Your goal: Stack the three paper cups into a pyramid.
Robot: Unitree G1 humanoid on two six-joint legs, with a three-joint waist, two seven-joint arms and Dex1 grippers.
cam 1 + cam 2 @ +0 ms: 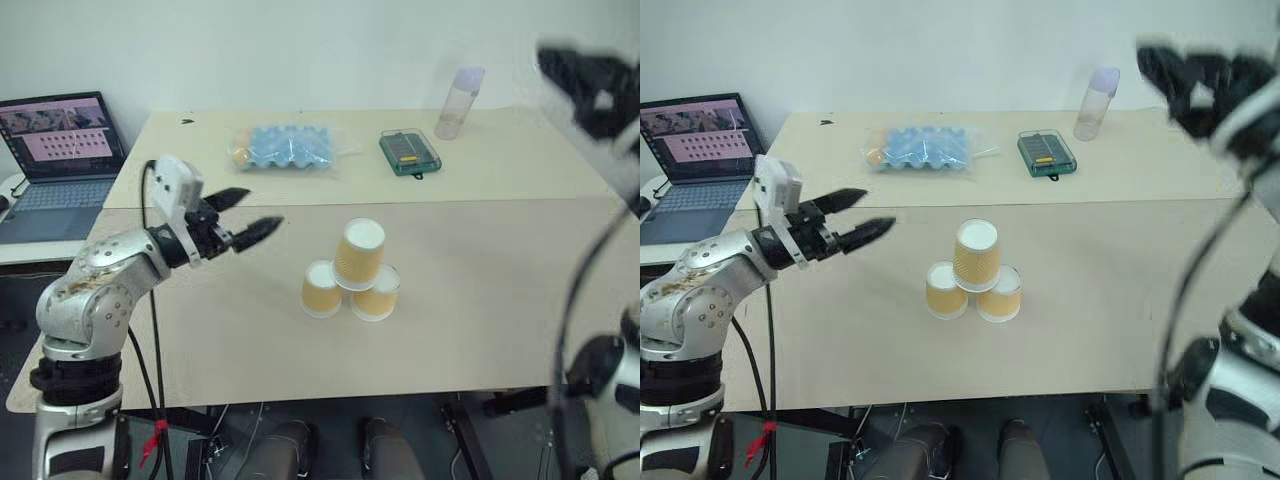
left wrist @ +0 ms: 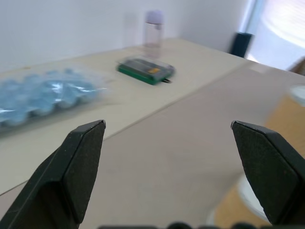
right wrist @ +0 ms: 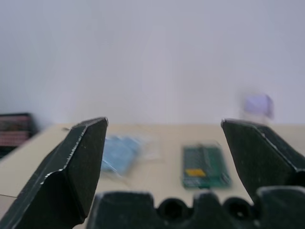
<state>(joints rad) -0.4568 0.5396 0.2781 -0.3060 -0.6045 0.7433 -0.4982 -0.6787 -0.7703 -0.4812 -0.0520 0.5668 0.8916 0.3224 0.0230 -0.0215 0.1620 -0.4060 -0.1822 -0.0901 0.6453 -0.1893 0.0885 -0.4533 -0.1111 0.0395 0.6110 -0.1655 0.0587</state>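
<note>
The beige table [image 1: 500,290] runs as two joined tops, with a seam across the middle; its near half is mostly bare around the cups. A laptop [image 1: 62,150] with its screen lit stands on a separate surface off the table's left edge. On the far half lie a clear bag of blue items [image 1: 288,146], a green lidded case [image 1: 409,152] and a clear bottle with a lilac cap [image 1: 459,102], all well apart from the cups. The three paper cups [image 1: 352,272] stand upside down as a pyramid near the table's centre: two touching side by side, the third on top, tilted slightly. The left gripper [image 1: 250,215] hovers left of the cups, jaws spread wide, holding nothing. The right gripper [image 1: 590,85] is raised over the far right edge, blurred; jaws wide apart and empty in its wrist view.
</note>
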